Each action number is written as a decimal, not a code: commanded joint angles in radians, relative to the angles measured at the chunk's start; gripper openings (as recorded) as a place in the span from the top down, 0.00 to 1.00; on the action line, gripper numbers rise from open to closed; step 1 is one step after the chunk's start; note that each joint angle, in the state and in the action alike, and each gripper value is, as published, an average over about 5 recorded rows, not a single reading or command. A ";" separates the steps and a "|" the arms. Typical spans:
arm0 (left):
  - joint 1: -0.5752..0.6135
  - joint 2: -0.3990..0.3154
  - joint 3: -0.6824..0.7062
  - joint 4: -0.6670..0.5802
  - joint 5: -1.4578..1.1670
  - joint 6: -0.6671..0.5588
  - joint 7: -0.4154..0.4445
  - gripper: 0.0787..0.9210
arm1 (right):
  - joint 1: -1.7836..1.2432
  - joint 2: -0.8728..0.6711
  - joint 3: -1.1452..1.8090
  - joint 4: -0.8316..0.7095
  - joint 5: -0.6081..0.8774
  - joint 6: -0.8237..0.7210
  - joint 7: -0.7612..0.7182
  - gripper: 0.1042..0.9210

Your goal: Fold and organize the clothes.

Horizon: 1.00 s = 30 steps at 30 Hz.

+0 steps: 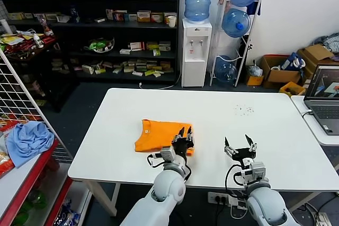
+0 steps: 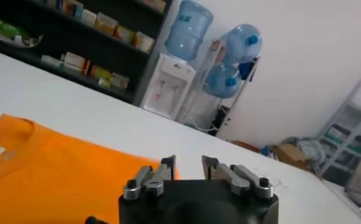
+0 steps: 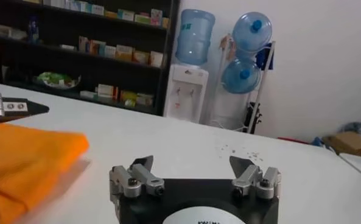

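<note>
Orange T-shirt (image 1: 159,135) lies folded on the white table (image 1: 265,130), toward its near edge, left of middle. Left gripper (image 1: 185,132) sits over the shirt's right end, fingers parted a little, nothing pinched between them. Right gripper (image 1: 240,143) hovers over bare tabletop near the near edge, fingers spread wide, empty.

Head camera overlooks table (image 1: 265,130); low wrist cameras both face shelves (image 2: 77,36).

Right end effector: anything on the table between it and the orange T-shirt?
Nothing: in the head view only bare white table separates the right end effector from the orange T-shirt.
</note>
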 commanded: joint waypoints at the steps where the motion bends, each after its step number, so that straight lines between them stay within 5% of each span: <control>1: 0.177 0.242 -0.040 -0.191 0.118 -0.221 0.171 0.59 | -0.016 0.027 0.088 0.042 0.067 -0.020 -0.106 0.12; 7: 0.276 0.408 -0.163 -0.212 0.225 -0.294 0.190 0.34 | -0.040 0.089 0.132 0.046 -0.009 -0.006 -0.177 0.12; 12: 0.331 0.461 -0.231 -0.227 0.331 -0.259 0.210 0.18 | -0.047 0.147 0.189 0.043 -0.081 0.007 -0.239 0.12; 30: 0.382 0.365 -0.441 -0.193 0.516 -0.202 0.333 0.12 | -0.085 0.299 0.387 0.037 -0.275 0.050 -0.395 0.12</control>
